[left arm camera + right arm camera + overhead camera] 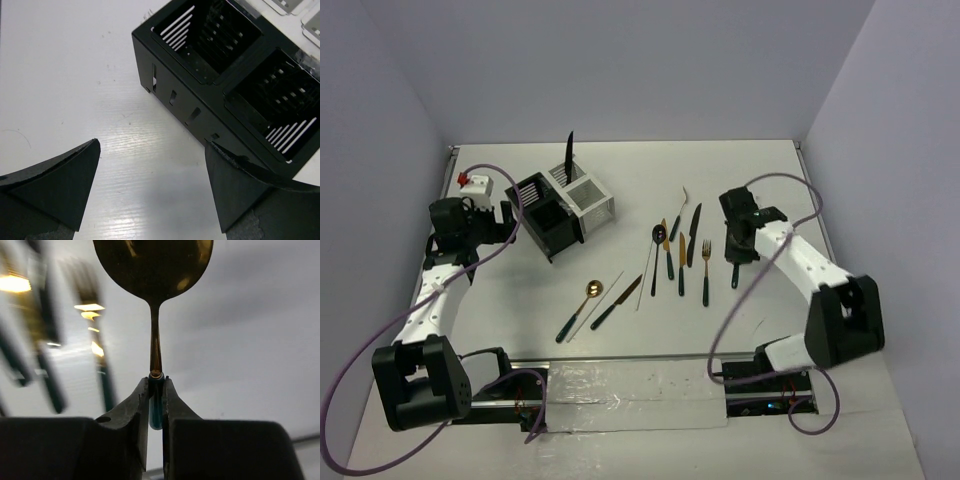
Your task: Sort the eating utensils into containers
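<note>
Right jaws pinched narrow on the green handle of a gold spoon, well right of the black caddy. Left jaws wide, holding nothing, just beside that caddy. Remaining utensils lie on the surface between.

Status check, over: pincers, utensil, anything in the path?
Left pincer open, beside black caddy. Right pincer shut on gold spoon handle. Loose utensils lie between spoon and caddy.
</note>
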{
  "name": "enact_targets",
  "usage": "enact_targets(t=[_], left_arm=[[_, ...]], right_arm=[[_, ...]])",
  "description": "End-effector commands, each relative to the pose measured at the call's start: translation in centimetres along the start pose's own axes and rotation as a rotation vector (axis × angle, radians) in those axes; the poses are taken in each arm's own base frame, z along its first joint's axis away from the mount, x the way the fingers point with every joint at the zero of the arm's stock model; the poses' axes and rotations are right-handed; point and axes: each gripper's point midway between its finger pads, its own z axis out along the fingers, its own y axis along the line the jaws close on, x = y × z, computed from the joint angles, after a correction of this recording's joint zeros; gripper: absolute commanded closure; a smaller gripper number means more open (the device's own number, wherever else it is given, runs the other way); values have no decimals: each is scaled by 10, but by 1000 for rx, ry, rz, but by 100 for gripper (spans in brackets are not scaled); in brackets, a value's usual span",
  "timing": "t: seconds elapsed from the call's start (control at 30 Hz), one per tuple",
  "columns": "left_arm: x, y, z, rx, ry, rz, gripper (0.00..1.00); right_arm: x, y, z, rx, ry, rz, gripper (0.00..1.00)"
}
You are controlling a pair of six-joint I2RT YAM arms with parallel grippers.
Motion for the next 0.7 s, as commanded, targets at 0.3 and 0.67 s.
enact_targets(t=[0.3, 0.67], left_arm=[[-57, -25, -37, 143, -72, 80, 5], [-31, 2, -29, -8, -22, 60, 3]], right_arm=[[-165, 194, -312, -751, -1277, -106, 100], [-212, 391, -275, -852, -1207, -427, 100]])
